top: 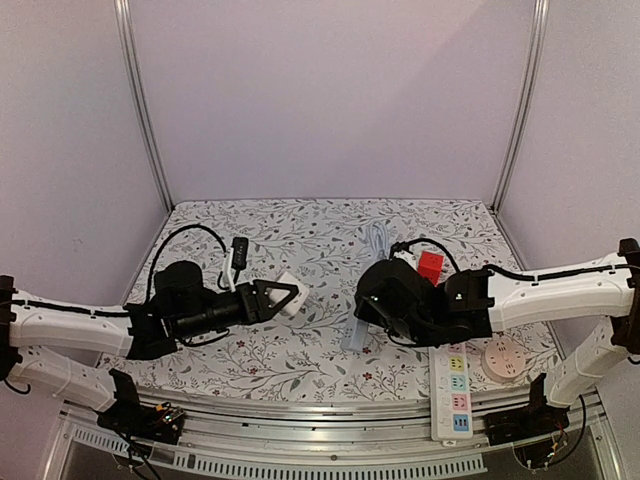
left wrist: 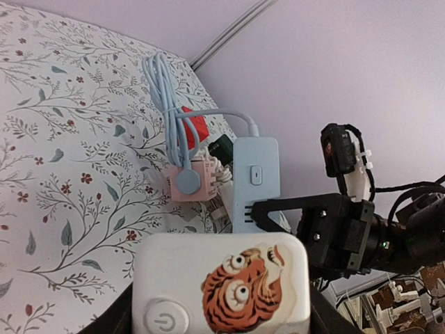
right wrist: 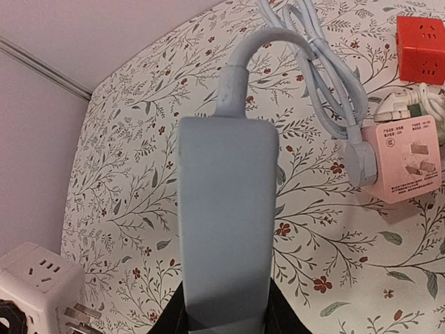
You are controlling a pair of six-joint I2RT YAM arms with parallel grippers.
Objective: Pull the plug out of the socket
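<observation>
Left hand [left wrist: 221, 303] is clamped on the white cube plug [left wrist: 222, 278], with the tiger sticker and power button facing my left wrist cam. The fingers are spread just as wide as the cube. The cube sits left of the blue power strip [right wrist: 226, 229], near it but clear of it, not touching. In the right wrist view I see the cube's bare metal prongs [right wrist: 78, 314], not seated in anything. Right hand [right wrist: 228, 313] is closed tight on the middle of the blue power strip, one finger on each long side. The cable [right wrist: 306, 62] leaves the strip's far end, coils, and ends in a flat cable plug [right wrist: 358, 161]. That plug is seated in a pink cube [right wrist: 410, 163], just right of the strip on the floral desk [top: 300, 230]. A red cube [right wrist: 421, 40] is right of the strip, behind the pink one. A white strip [top: 452, 395] with coloured outlets lies right of the blue strip at the desk's near edge. A round pale disc [top: 505, 358] is just right of that.
</observation>
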